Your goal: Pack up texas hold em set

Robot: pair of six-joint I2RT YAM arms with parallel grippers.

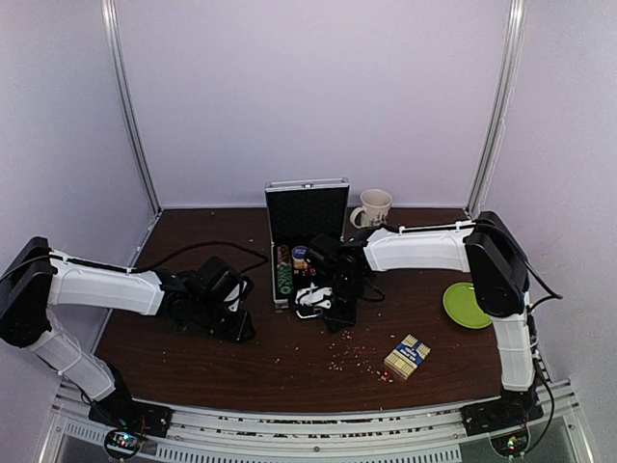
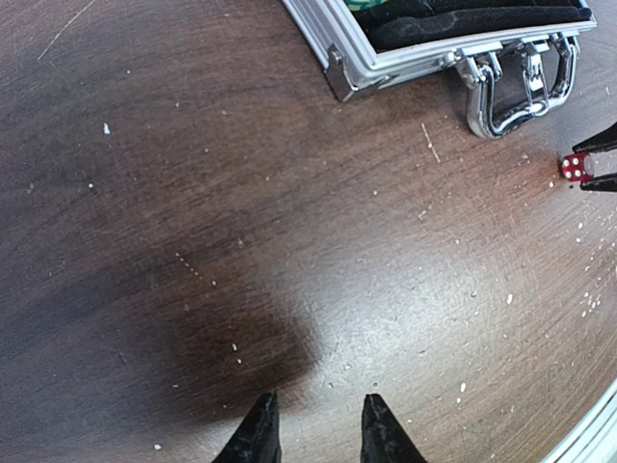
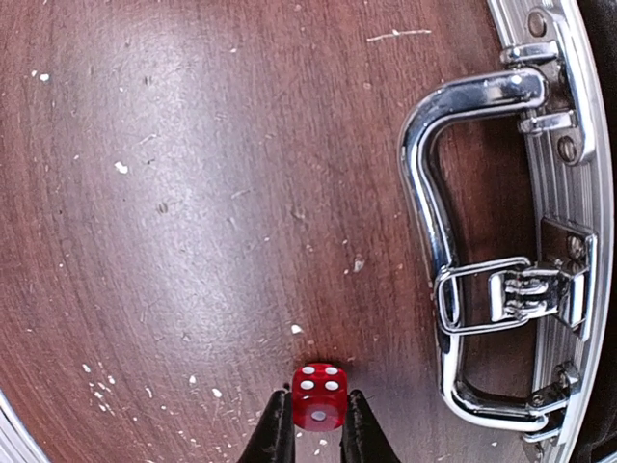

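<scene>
Packing partly done; right gripper (image 3: 318,415) pinches one red die (image 3: 320,394) on the table (image 1: 193,362).

One case (image 1: 307,253) lies open at table centre, lid upright; chips (image 1: 284,277) sit in a row along its left side, too small to count. The die rests near the case handle (image 3: 439,241); right fingers are narrow, pressed against both its sides. Left gripper (image 2: 318,429) hovers over bare table, fingers moderately apart, holding nothing. Judged remaining: this die; one card box (image 1: 407,356) near the front edge; red specks beside it, possibly more dice, uncountable; closing the lid. One mug (image 1: 372,206) and one plate (image 1: 468,305) stay out.
</scene>
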